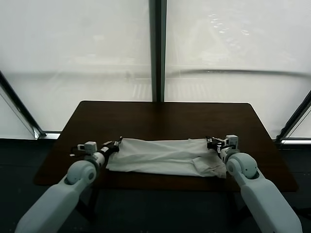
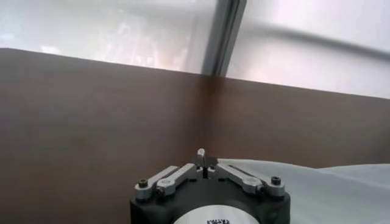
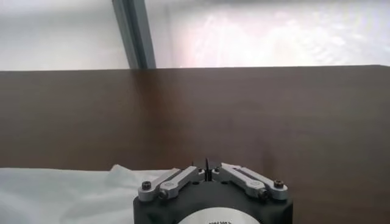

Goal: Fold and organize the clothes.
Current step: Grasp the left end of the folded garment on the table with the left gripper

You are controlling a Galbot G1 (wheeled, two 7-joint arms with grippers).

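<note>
Dark brown rectangular wooden counter point(image 1: 165, 116), matte top, standing against a wall of large frosted white window panes point(image 1: 77, 48) that let in flat, diffuse daylight. A dark grey vertical metal mullion point(image 1: 157, 48) splits the glazing at centre, and slanted dark frame bars point(image 1: 19, 104) run down at the far left and right edges. Below and around the counter lies a dark grey floor point(image 1: 19, 155), in shadow.
</note>
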